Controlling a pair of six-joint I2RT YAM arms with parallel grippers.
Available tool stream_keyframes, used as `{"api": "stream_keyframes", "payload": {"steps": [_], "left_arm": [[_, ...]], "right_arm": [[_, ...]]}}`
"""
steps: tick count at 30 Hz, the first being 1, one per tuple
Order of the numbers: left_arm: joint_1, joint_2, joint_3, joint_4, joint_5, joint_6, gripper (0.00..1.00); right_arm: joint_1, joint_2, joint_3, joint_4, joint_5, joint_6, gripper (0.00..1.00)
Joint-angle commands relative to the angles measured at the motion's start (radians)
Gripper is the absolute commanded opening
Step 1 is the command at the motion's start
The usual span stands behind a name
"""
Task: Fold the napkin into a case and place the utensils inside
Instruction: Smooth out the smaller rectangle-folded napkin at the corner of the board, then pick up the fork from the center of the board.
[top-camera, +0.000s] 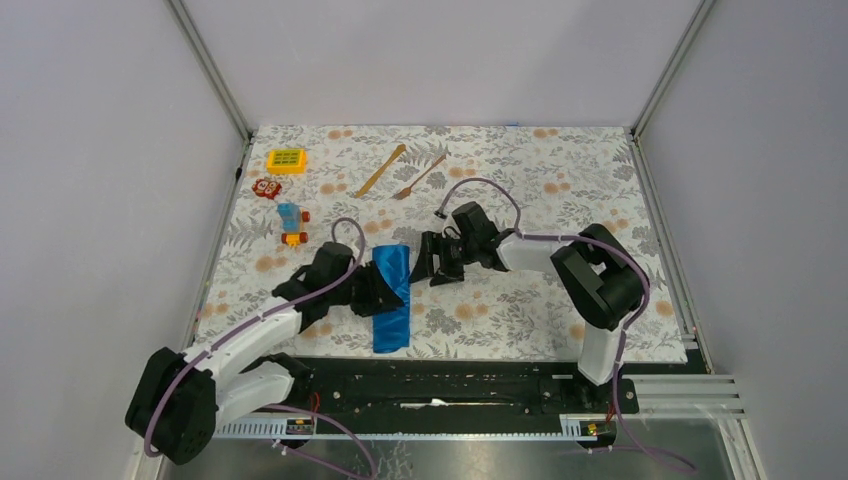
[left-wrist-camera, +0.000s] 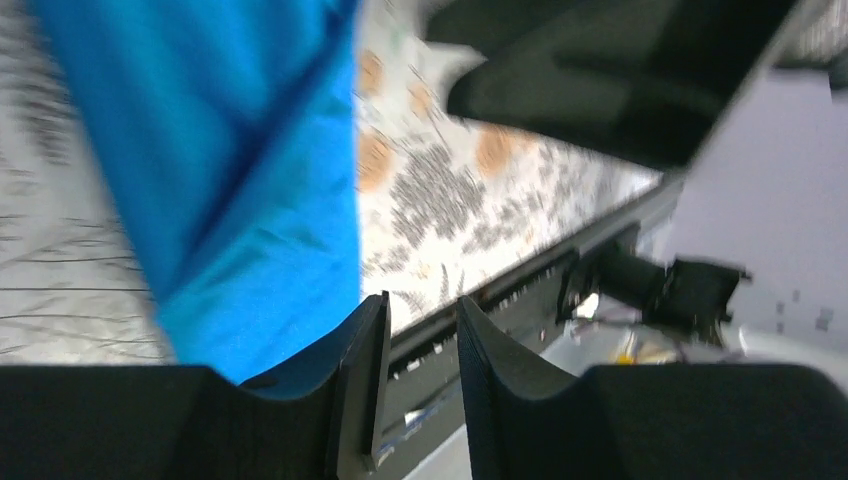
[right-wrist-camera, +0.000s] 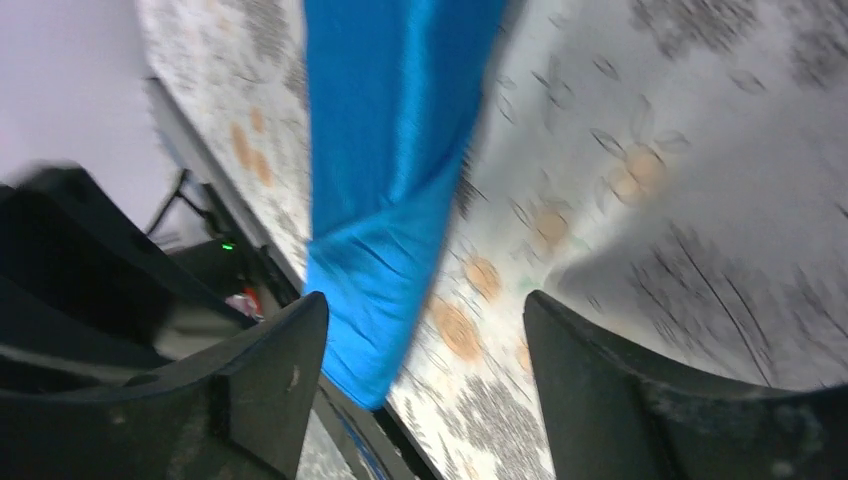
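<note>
The left claw (left-wrist-camera: 418, 318), narrowly parted with nothing between its fingers, reaches over the folded royal-blue cloth strip (top-camera: 392, 298). The right claw (right-wrist-camera: 425, 310), spread wide and empty, is just to the strip's right. The soft strip lies lengthwise near the front of the floral-printed tabletop (top-camera: 540, 300). At the back lie a tan wooden fork (top-camera: 420, 177) and a flat wooden stick (top-camera: 381, 170). A yellow block toy (top-camera: 286, 160), a red toy (top-camera: 266, 187) and a blue-orange toy (top-camera: 291, 223) sit far left. Plain pale walls (top-camera: 420, 60) enclose the tabletop.
</note>
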Motion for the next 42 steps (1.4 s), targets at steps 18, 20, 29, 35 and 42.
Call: {"api": "stream_keyframes", "payload": {"steps": [18, 20, 29, 35, 42], "left_arm": [[-0.139, -0.016, -0.014, -0.098, -0.228, 0.030, 0.45], [-0.139, -0.040, 0.040, -0.138, -0.221, 0.043, 0.48], [-0.129, -0.008, 0.270, -0.159, -0.210, 0.080, 0.70], [-0.044, 0.368, 0.677, -0.273, -0.404, 0.310, 0.99], [0.095, 0.830, 1.121, -0.267, -0.412, 0.362, 0.90]], "right_arm": [[-0.005, 0.255, -0.024, 0.600, -0.148, 0.316, 0.35], [-0.008, 0.209, -0.030, 0.549, -0.141, 0.274, 0.54], [-0.067, -0.102, -0.116, 0.101, -0.009, -0.035, 0.86], [-0.116, -0.331, -0.218, -0.145, 0.152, -0.169, 0.89], [-0.148, -0.431, -0.282, -0.163, 0.142, -0.188, 0.91]]}}
